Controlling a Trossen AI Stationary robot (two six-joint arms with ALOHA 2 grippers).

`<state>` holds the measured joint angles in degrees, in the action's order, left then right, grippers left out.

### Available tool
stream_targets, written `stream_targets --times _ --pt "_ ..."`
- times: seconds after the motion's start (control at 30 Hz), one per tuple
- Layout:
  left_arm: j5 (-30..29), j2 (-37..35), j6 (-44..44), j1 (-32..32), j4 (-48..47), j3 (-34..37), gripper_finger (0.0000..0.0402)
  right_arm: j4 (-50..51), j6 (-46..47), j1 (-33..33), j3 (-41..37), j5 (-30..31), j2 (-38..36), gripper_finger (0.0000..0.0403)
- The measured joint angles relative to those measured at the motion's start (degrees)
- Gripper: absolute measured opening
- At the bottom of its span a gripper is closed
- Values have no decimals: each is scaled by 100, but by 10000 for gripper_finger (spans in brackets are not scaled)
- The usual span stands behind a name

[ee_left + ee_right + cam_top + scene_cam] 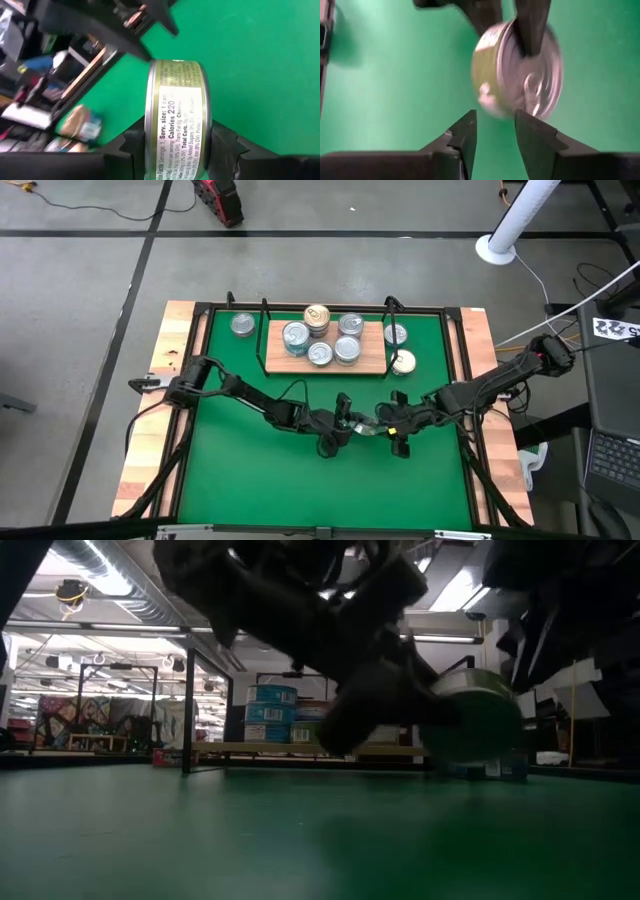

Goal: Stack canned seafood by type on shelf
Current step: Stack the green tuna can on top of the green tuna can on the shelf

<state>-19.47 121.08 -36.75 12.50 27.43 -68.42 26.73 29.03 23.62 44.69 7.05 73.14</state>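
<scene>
My left gripper [345,425] is shut on a flat round tin with a pale olive label [176,115] over the middle of the green mat [250,470]. The tin also shows in the low view [472,722] and the right wrist view [520,75]. My right gripper [495,131] is open and empty just to the tin's right [397,435], pointing at its silver lid. The wooden shelf [372,360] lies at the far side, with several tins on it, one gold-lidded tin [317,314] stacked on others. My left gripper pinches the tin between its two fingers, one on each flat face [207,135], with the printed side wall [175,125] facing the wrist camera. The fingers come from the table's left. The tin stands on edge, lifted clear of the mat.
One loose tin [242,325] sits on the mat left of the shelf and two more [396,333] [403,362] sit at its right end. Thin black wire posts [264,330] stand at the shelf's sides. The mat's near half is open.
</scene>
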Motion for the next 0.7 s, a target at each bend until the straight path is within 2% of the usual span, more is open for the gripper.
stream_targets --times 0.13,0.27,0.6,0.7 --pt "-809 -340 78 111 -602 -1 138 984 -436 0 514 102 -2 133" --pt "-1736 -737 44 193 -1396 -2 141 1497 -800 0 846 85 -10 131" --pt "-3592 -1719 122 118 -3032 -7 138 1697 -1285 4 990 -65 -63 131" --pt "-3870 -1874 351 -42 -3568 -7 145 1721 -1287 2 990 -65 -63 131"
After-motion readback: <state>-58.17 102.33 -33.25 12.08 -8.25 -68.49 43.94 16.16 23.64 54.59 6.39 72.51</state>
